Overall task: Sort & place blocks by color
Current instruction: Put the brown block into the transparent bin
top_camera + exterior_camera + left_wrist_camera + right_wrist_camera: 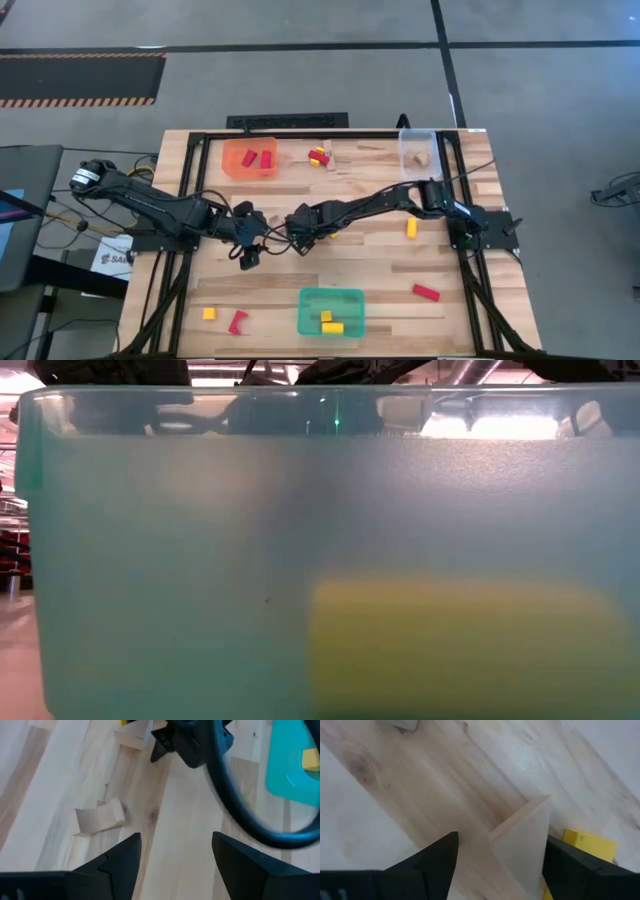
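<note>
Unlettered wooden table (pixel 370 265), plain blocks (pixel 426 292)

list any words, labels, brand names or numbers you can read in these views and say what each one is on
"SA": the only letters that read, cut off, on a white label at the left edge of the wooden table, partly under the left arm.
Teal tray: no print seen.
Red, yellow and wooden blocks: no markings seen.
Wrist views: no text in either.
Nothing else is readable.
</note>
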